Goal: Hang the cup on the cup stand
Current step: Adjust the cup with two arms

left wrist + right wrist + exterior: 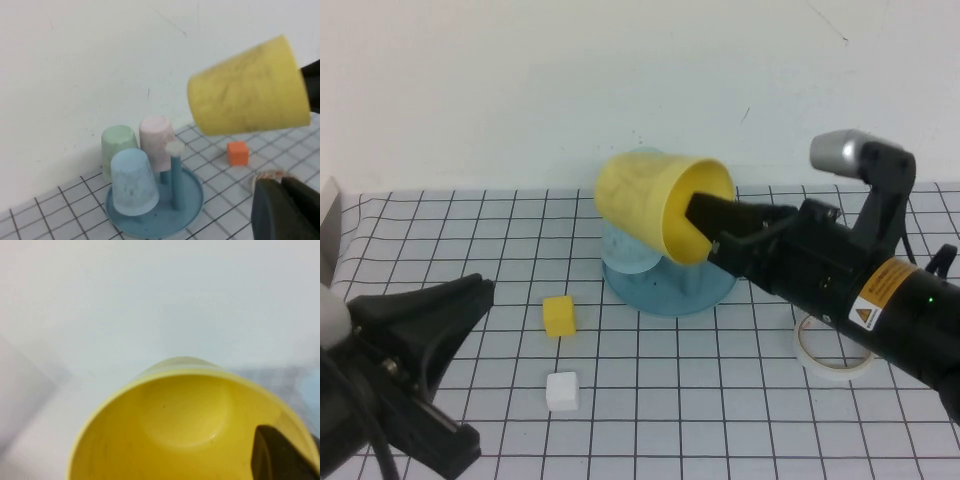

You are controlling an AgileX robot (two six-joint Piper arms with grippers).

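Observation:
The yellow cup is tipped on its side in the air, just above the teal cup stand, mouth toward the right arm. My right gripper is shut on its rim, with one finger inside the cup. In the left wrist view the cup hangs above and to the side of the stand, whose free peg carries a white cap. My left gripper is shut and empty at the near left, well away from the stand; its tips also show in its own view.
A light blue cup, a pink cup and a green cup sit upside down on or by the stand. A yellow cube, a white cube and an orange cube lie on the grid cloth. A tape roll lies under the right arm.

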